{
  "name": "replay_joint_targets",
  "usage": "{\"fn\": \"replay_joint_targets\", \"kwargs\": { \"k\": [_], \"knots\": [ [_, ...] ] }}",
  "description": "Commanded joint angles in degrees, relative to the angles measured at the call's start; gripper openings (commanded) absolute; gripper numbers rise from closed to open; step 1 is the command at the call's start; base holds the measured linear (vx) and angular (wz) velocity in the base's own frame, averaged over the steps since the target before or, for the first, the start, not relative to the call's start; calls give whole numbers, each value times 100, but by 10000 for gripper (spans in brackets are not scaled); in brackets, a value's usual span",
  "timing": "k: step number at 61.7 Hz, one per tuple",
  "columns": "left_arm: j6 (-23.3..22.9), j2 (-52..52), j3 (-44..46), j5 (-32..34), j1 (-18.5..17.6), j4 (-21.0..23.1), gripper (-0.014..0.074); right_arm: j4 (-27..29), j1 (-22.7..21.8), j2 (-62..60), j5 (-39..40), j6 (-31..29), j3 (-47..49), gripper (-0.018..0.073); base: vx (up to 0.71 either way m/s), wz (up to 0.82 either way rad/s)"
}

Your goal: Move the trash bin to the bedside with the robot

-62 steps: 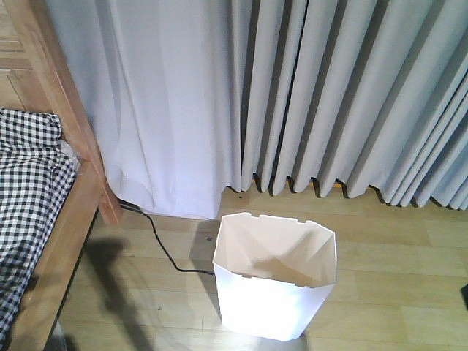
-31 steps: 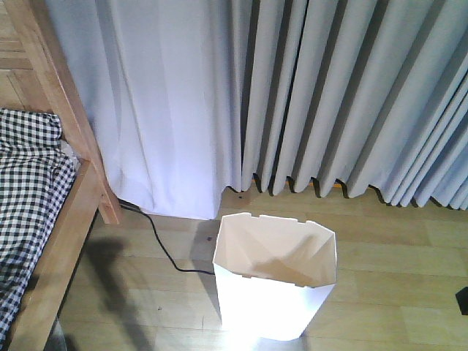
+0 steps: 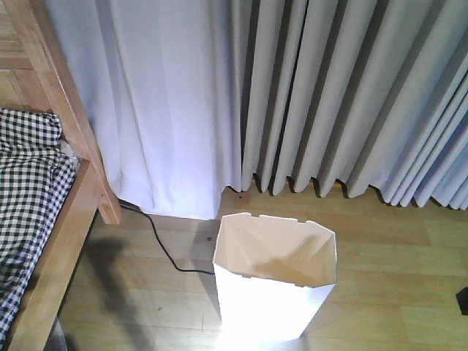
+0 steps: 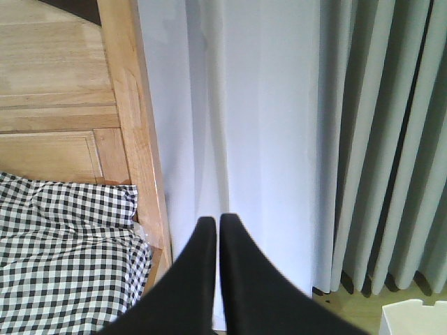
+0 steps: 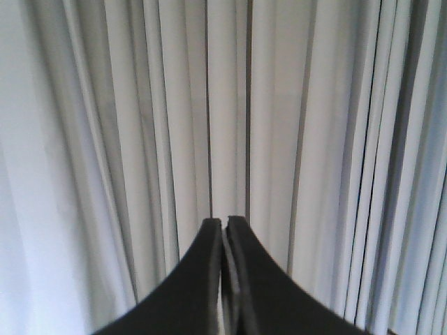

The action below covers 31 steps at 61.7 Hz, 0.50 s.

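Note:
The white trash bin (image 3: 274, 281) stands upright on the wooden floor in front of the curtains, cream inside and empty. Its rim corner shows in the left wrist view (image 4: 415, 315) at the bottom right. The bed (image 3: 69, 219) with light wooden frame and black-and-white checked bedding (image 3: 25, 190) is at the left, a gap of floor between it and the bin. It also shows in the left wrist view (image 4: 129, 132). My left gripper (image 4: 218, 222) is shut and empty, facing the curtain beside the bed post. My right gripper (image 5: 225, 223) is shut and empty, facing the curtains.
Grey-white curtains (image 3: 292, 95) hang across the back down to the floor. A black cable (image 3: 164, 245) runs along the floor from under the curtain toward the bin. A dark object (image 3: 462, 300) shows at the right edge.
The bin sits in the same place in the front view as a second ago. The dark object at the right edge has barely shifted.

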<state>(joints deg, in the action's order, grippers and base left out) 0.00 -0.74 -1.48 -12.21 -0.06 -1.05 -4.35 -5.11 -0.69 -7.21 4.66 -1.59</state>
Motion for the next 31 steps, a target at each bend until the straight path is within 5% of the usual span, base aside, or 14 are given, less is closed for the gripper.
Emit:
{"fn": "replay_joint_targets", "kwargs": {
  "k": [1, 14, 31],
  "knots": [
    [0, -73, -108, 397, -13, 23, -6, -182, 10, -67, 525, 63, -44, -9, 0, 0],
    [0, -73, -108, 397, -13, 23, -6, -187, 24, -67, 483, 63, -44, -9, 0, 0],
    [0, -73, -108, 397, -13, 23, -6, -326, 555, -67, 477, 4, -44, -9, 0, 0]
  ]
}}
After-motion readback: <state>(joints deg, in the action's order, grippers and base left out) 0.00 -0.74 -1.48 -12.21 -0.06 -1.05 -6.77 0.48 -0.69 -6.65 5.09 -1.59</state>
